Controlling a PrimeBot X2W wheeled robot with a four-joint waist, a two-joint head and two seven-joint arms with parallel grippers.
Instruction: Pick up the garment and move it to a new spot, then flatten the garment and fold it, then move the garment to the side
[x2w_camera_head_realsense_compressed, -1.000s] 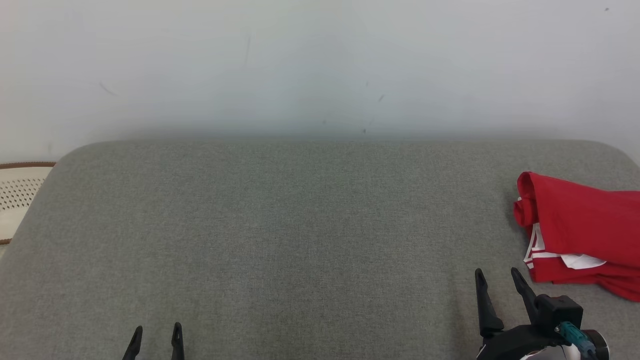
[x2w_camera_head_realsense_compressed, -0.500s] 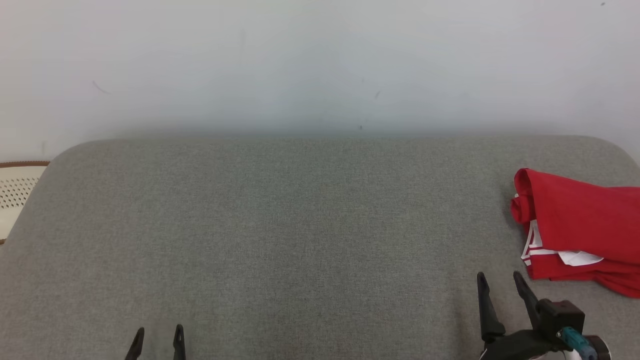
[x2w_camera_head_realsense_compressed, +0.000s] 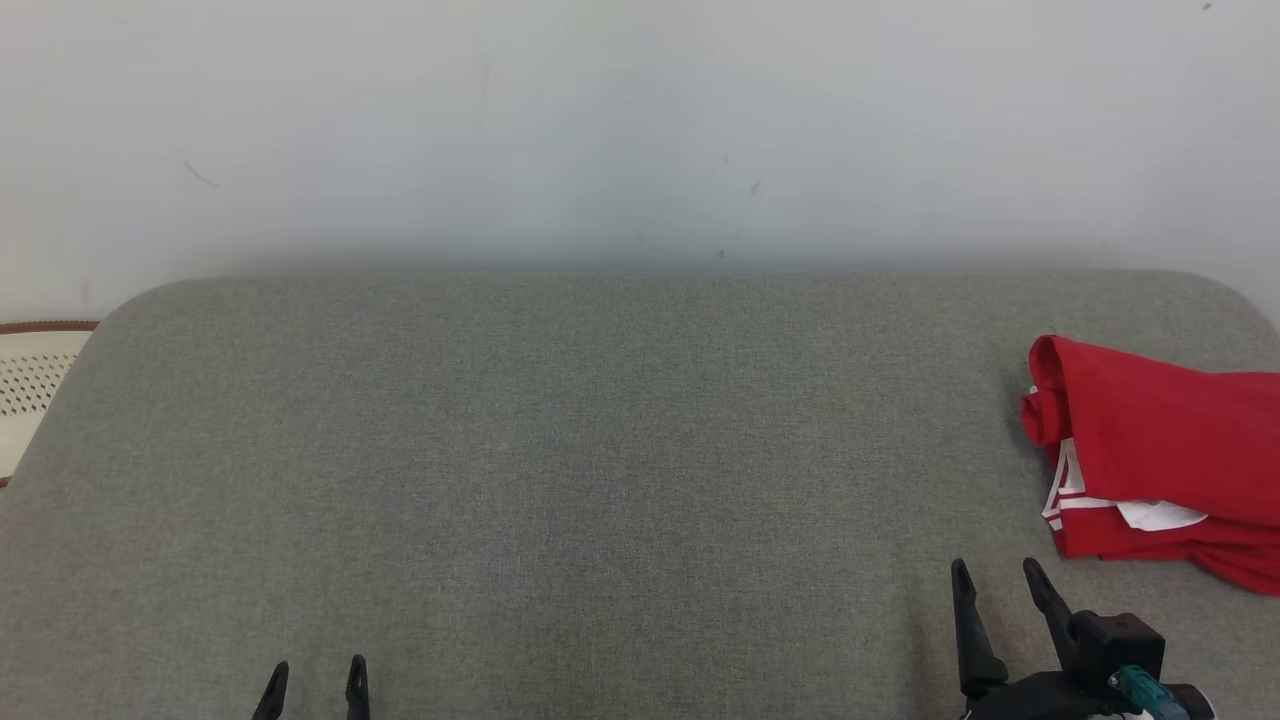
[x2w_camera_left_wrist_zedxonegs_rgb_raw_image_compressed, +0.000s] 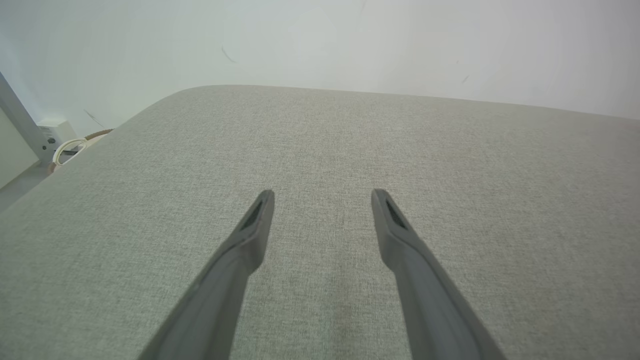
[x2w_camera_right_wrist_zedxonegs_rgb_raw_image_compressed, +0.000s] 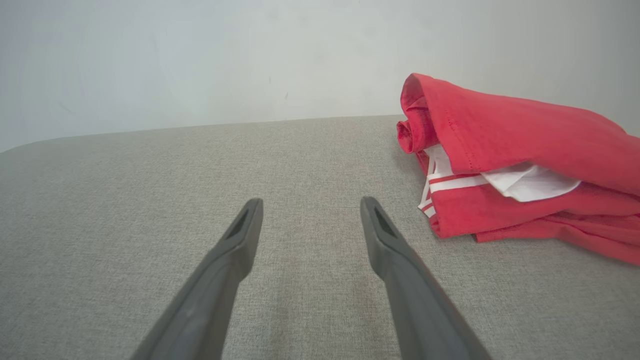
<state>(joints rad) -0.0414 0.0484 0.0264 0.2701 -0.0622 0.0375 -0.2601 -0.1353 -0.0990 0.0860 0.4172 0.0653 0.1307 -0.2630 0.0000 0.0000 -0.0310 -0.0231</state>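
Progress: the garment (x2w_camera_head_realsense_compressed: 1160, 460) is judged folded and already set aside; little seems left.
Garment place: ahead and right of the right gripper (x2w_camera_head_realsense_compressed: 995, 567), untouched, on the grey cushion (x2w_camera_head_realsense_compressed: 600, 450).
Grippers: right gripper and left gripper (x2w_camera_head_realsense_compressed: 316, 666) are spread apart, nothing held.
Count: 1 garment, 2 grippers, 1 cushion.

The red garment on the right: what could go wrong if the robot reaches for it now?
1. The red garment lies bunched in layers with a rolled end, so the open right gripper might pinch just the top layer.
2. It runs past the head view's right edge, so part of it is unseen.
3. The open left gripper sits far across the grey cushion, so a two-handed lift looks awkward.
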